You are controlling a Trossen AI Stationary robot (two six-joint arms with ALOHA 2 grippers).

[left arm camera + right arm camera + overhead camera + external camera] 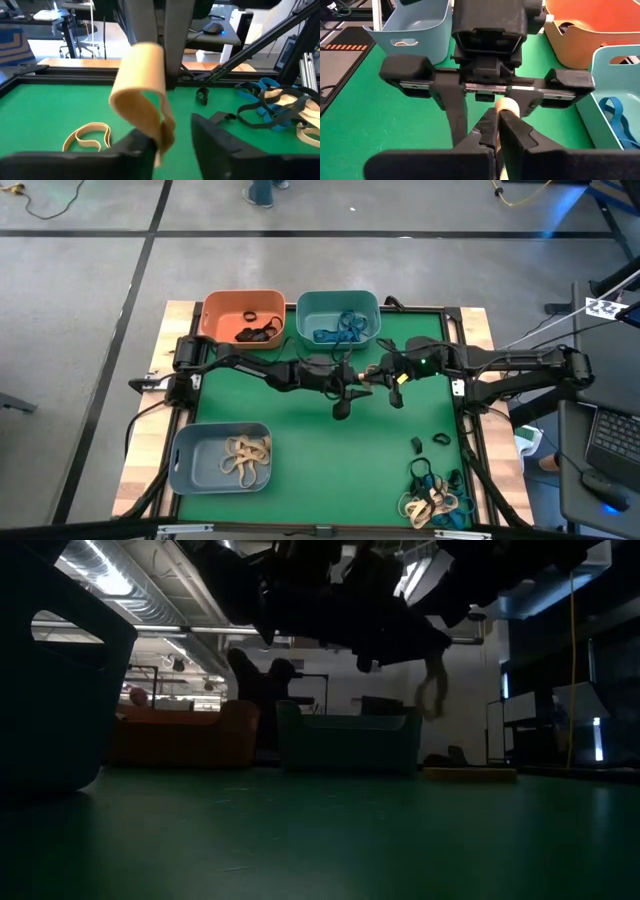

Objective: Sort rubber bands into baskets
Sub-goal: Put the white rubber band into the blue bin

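Tan flat rubber band [142, 97] hangs mid-table, pinched in the right gripper [498, 131], jaws clamped on it; the left gripper [172, 137], fingers apart, straddles its lower loop. Judgement: close fully on the band before the right lets go, then carry to the grey-blue plastic basket [190, 465]. No legible writing.

green table mat [300, 430], orange basket [222, 308] – black bands [258, 332], teal basket [338, 302] – blue bands [340, 330], grey-blue basket [195, 458] – tan bands [246, 460], dark arms
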